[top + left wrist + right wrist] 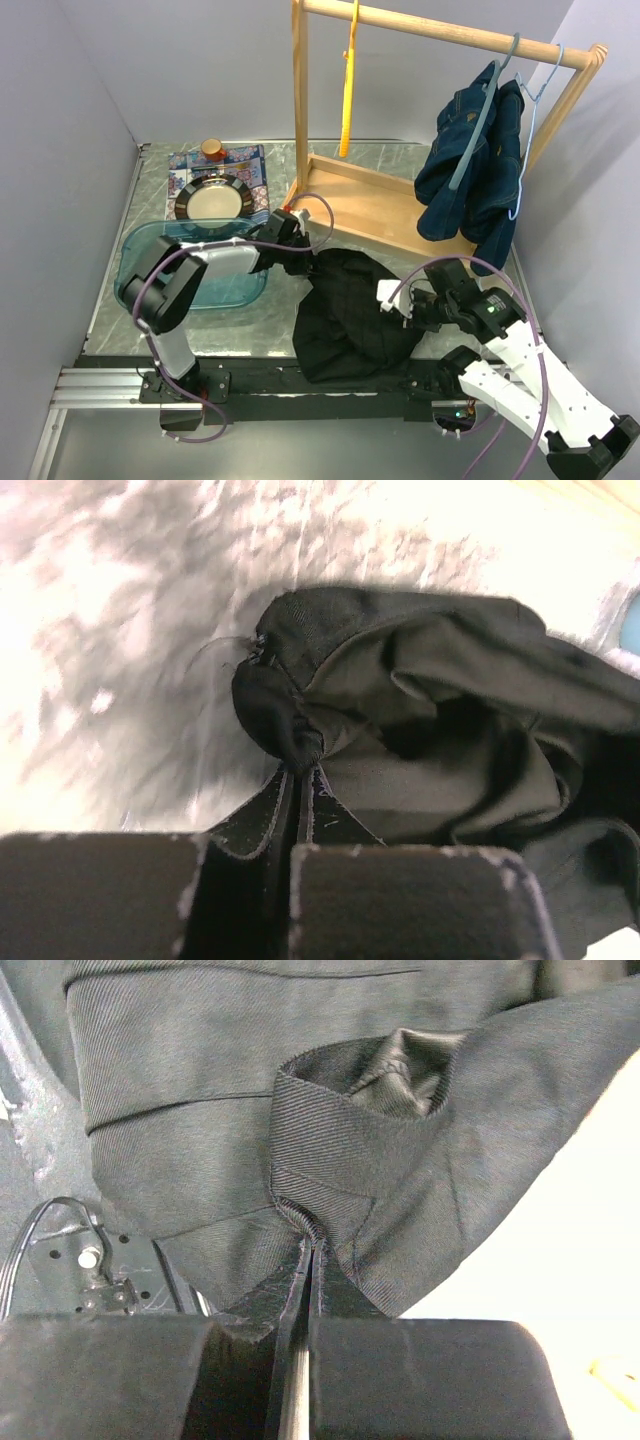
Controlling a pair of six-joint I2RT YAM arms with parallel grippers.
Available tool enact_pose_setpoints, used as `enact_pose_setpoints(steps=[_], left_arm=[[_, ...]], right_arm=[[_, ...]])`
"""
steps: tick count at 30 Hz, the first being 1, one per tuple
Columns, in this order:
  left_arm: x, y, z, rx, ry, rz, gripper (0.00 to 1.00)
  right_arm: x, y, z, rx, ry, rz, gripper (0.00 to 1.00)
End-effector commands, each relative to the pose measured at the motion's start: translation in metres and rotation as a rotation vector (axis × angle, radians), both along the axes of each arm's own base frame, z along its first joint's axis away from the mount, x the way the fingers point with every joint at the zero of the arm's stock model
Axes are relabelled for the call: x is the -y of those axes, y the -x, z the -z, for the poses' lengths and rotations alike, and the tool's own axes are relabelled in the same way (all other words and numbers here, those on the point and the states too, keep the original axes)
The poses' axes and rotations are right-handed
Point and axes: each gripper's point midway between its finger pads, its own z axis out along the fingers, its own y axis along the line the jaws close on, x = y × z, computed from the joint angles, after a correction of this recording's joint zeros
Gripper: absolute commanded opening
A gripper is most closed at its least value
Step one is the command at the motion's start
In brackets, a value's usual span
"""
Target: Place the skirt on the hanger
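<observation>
Two grippers pinch the black skirt (345, 315), which lies crumpled on the table (250, 325) between the arms, just in front of the wooden rack (380, 215). The left gripper (298, 262) is clamped on its far left edge and the right gripper (403, 305) on its right hem, fingers closed tight on cloth. A yellow hanger (348, 90) hangs bare on the rail, well apart.

Skirt (200, 1090): matt black ribbed cloth. Rack (370, 205): smooth wood. Table (250, 310): marbled, semi-gloss.
</observation>
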Motion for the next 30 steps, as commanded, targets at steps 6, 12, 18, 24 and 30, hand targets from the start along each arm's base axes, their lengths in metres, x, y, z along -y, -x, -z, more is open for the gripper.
enact_pose_setpoints(steps=[6, 12, 18, 24, 30], left_arm=[[-0.069, -0.045, -0.245, 0.531, 0.011, -0.212, 0.01], [-0.101, -0.011, -0.346, 0.695, 0.075, -0.224, 0.01], [-0.1, 0.019, -0.329, 0.644, 0.137, -0.171, 0.01], [-0.075, 0.045, -0.243, 0.459, 0.246, -0.063, 0.01], [-0.035, 0.083, -0.16, 0.241, 0.295, 0.094, 0.01]], right_arm=[[-0.024, -0.063, -0.148, 0.303, -0.237, 0.159, 0.0], [-0.018, -0.081, -0.222, 0.444, -0.35, 0.228, 0.0], [-0.002, -0.088, -0.172, 0.418, -0.306, 0.306, 0.05], [0.019, -0.08, -0.071, 0.258, -0.15, 0.358, 0.2], [0.001, -0.044, -0.06, 0.096, -0.198, 0.226, 0.65]])
